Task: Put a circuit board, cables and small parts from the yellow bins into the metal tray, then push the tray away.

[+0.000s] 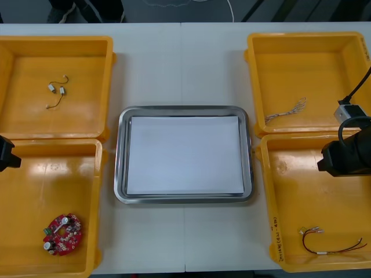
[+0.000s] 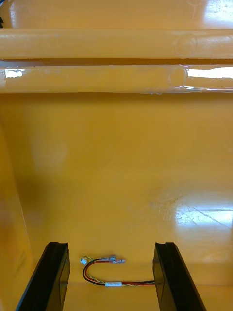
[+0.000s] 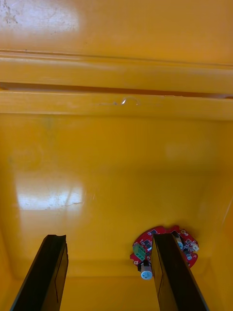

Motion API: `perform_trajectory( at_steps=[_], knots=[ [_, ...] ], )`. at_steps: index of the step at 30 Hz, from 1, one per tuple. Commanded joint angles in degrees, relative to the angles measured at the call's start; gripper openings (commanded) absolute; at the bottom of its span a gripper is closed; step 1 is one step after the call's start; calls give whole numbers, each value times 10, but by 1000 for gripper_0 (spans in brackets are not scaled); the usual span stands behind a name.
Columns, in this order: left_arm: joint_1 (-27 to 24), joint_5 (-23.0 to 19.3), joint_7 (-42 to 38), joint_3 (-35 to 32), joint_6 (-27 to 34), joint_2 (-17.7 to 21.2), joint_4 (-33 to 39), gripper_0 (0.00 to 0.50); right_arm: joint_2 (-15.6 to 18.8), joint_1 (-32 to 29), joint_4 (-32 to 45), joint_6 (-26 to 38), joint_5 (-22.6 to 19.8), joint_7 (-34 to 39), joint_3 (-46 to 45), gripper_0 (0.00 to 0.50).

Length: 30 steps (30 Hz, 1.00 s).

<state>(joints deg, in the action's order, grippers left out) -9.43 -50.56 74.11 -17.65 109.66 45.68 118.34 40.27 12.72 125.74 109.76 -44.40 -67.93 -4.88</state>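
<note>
The metal tray (image 1: 184, 198), white inside, sits mid-table with nothing in it. A round red circuit board (image 1: 62, 234) lies in the near left yellow bin (image 1: 46, 185); in the left wrist view the board (image 3: 167, 245) is partly behind one finger of my open left gripper (image 3: 109, 272), which hangs above the bin floor. My left arm (image 1: 7, 154) is at the left edge. A red and yellow cable (image 1: 327, 243) lies in the near right bin (image 1: 324, 202). My right gripper (image 2: 110, 274) is open above the back part of that bin; the cable (image 2: 109, 274) lies nearer the front, untouched.
The far left bin (image 1: 55, 87) holds small metal parts (image 1: 56, 90) on thin wires. A thin light-coloured cable (image 1: 285, 111) lies in the far right bin (image 1: 307, 81). Bare table shows beyond and in front of the tray.
</note>
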Motion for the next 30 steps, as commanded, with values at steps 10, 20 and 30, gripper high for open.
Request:
perform_trajectory(
  at_steps=[10, 20, 30],
  knots=[
    [8, -4, 48, -17, 3, 27, 16, 500, 21, -7, 19, 2, 5, 22, -19, 500],
    [8, -4, 48, -17, 3, 27, 16, 500, 21, -7, 19, 2, 5, 22, -19, 500],
    [8, -4, 48, -17, 3, 27, 16, 500, 21, -7, 19, 2, 5, 22, -19, 500]
  ],
)
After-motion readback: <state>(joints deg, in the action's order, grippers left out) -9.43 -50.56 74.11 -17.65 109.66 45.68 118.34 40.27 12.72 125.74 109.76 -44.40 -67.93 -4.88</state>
